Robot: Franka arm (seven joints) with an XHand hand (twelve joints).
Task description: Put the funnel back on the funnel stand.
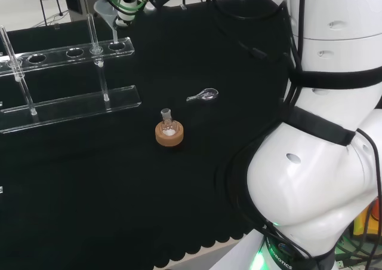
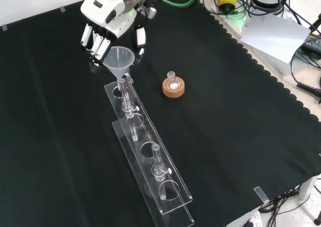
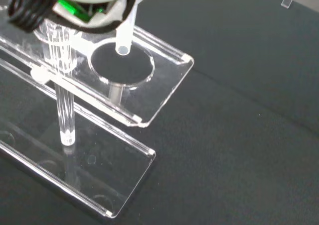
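One funnel stand [image 2: 150, 156] of clear plastic runs from the near edge of the cloth up toward the hand in the front view, with a small flask [image 2: 173, 81] on a cork ring [image 2: 173, 88] to its right. Farther up, the funnel [image 2: 119, 60] hangs just below the hand [image 2: 108, 16], fingers [image 2: 140, 37] curled round its cone, so the hand is clamped on it. Wrist view: funnel's stem tip sits just above the end hole of the stand's top plate, not yet through it; a clear spoon [image 1: 203, 95] lies apart in the head view.
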